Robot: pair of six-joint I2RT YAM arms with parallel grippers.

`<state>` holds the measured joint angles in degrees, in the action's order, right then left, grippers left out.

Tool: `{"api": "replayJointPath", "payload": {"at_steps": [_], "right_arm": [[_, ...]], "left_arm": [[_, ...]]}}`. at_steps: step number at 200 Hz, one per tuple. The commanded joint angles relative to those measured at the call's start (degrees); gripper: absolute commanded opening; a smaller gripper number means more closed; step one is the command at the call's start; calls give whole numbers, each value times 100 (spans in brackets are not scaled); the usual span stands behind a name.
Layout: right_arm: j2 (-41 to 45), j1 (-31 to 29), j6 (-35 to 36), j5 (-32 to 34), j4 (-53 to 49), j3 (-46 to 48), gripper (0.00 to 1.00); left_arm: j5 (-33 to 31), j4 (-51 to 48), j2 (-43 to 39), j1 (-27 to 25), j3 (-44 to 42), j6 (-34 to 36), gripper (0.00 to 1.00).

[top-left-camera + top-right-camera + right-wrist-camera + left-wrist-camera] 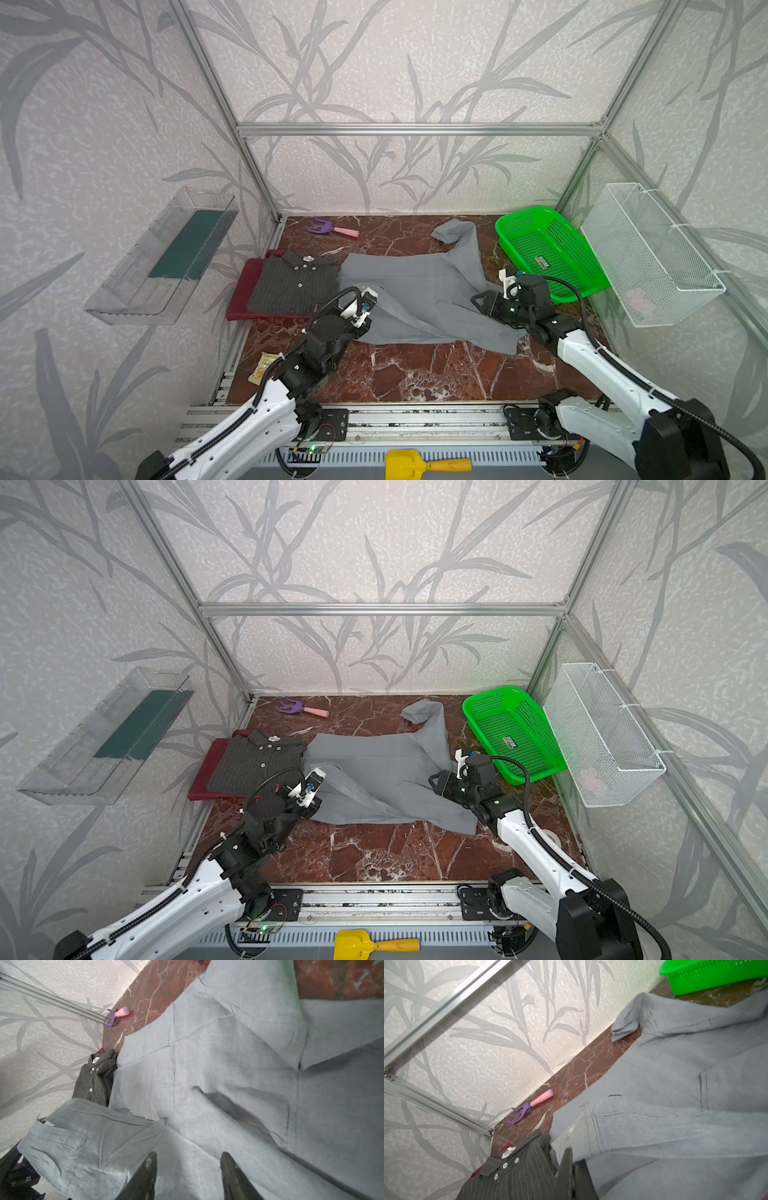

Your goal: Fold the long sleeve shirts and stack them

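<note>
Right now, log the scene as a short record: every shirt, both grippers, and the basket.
light grey shirt: unfolded, spread mid-scene
dark grey pinstriped shirt: folded, lying on the maroon shirt, left side
maroon shirt: folded, bottom of the stack
left gripper: shut on the light grey shirt's sleeve cuff
right gripper: open, over the light grey shirt, holding nothing
green basket: far right, no shirt inside

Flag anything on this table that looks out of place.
A toy rake at the back and a yellow packet at the front left edge have nothing to do with shirts. The grey shirt lies spread out, not yet folded, and its far sleeve is doubled over at the back.
</note>
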<state>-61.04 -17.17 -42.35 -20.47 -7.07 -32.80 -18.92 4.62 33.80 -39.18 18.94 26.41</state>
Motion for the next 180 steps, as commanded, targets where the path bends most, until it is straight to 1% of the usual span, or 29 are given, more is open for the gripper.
{"api": "replayJointPath", "payload": {"at_steps": [1,14,27,51,66,74,87,99,110,120,134,155,180], "right_arm": [[-107,20,-216,118,66,95,50],[-175,20,-303,158,85,130,49],[-251,19,-371,181,137,167,49],[-428,21,-454,143,243,229,49],[-528,19,-428,107,249,234,48],[-572,20,-423,62,305,247,48],[-619,12,-325,-175,475,247,48],[-651,-64,-283,-324,603,238,49],[-676,-203,-249,-493,882,234,48],[-711,-390,-232,-472,914,155,49],[-790,-673,-145,-404,924,27,49],[-1018,-1021,-97,-415,1082,-77,49],[-1323,-1307,-75,-597,1225,-204,48]], "left_arm": [[90,-712,-325,49,-155,173,0],[91,-783,-365,68,-169,119,0],[-57,-685,-335,84,-185,94,0],[-171,-568,-232,115,-169,118,3],[-306,-584,-234,119,-167,5,4],[-445,-593,-282,113,-156,-95,8],[-977,-516,-371,118,-99,-407,18],[-1476,-417,-432,116,-29,-588,19],[-1609,-460,-515,120,75,-739,20],[-1679,-526,-591,114,162,-908,21],[-1891,-614,-706,127,286,-1320,29],[-1790,-996,-928,119,461,-1725,32],[-1418,-1093,-1467,118,356,-1839,33]]}}
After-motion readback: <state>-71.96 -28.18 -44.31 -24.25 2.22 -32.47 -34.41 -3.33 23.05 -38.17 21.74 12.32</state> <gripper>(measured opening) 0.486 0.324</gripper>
